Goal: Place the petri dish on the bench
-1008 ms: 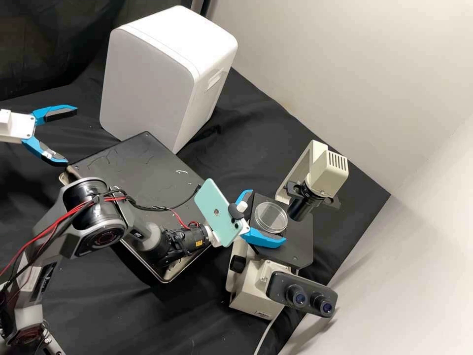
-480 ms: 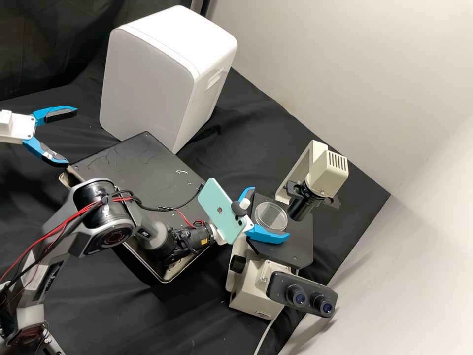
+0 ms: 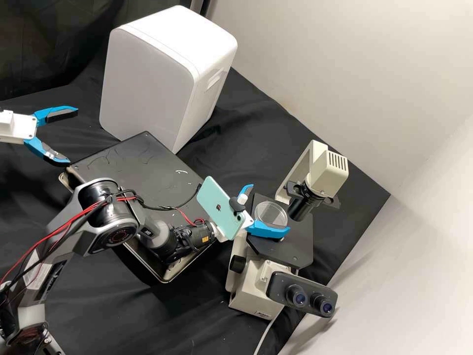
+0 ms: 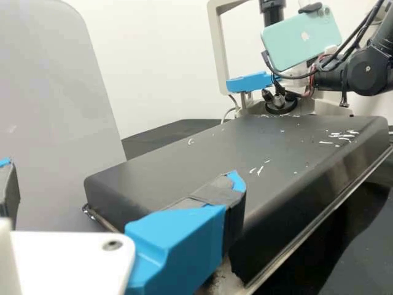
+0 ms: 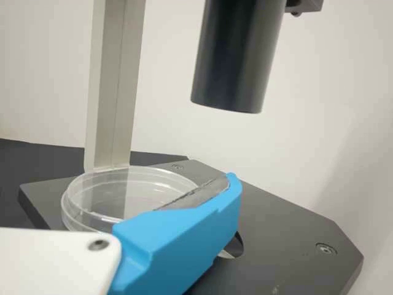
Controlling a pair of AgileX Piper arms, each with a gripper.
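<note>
right gripper (image 3: 268, 209) fingers apart, straddling petri dish (image 5: 116, 196) on microscope stage (image 3: 293, 246); left gripper (image 3: 70, 134) fingers apart, far left.

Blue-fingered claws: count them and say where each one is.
2. The left white, blue-fingered claw is open beside the flat black box; the right claw straddles the clear round petri dish on the microscope's black stage.

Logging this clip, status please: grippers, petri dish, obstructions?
Left gripper open, beside black slab. Right gripper open, straddling petri dish on microscope stage. Dark tube hangs close above dish.
</note>
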